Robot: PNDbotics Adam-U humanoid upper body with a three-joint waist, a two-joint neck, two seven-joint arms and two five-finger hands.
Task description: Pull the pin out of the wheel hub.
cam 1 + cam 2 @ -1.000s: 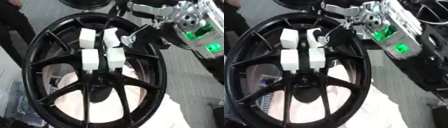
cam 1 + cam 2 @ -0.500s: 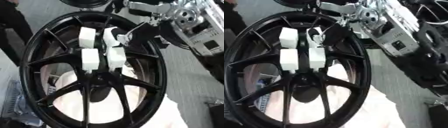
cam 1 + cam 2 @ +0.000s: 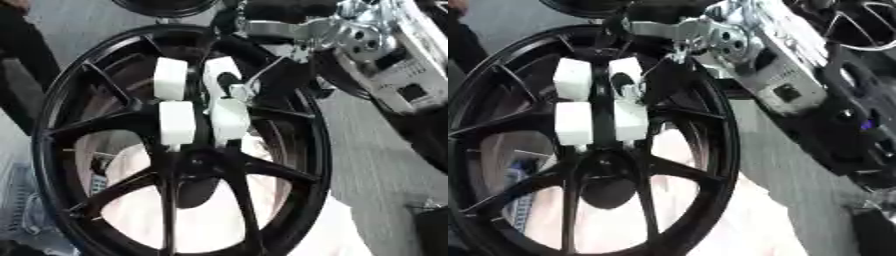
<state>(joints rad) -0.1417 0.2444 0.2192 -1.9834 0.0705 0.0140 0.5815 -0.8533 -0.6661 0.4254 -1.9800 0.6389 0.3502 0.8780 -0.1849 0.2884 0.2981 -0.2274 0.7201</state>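
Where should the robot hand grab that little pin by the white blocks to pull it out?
Probably by whichever end of the pin stands clear of the black wheel, though that can't be made out here. Coming from the upper right seems best: the right hand is there already. Its fingers are too blurred to judge.

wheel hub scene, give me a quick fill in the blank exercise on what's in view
1. The wheel is ____ in colour.
2. The blocks fixed on its spokes are ____.
3. The robot hand reaches the wheel from the view's ____ side.
4. The number of white blocks on the spokes is ____.

Missing words: black; white; right; four
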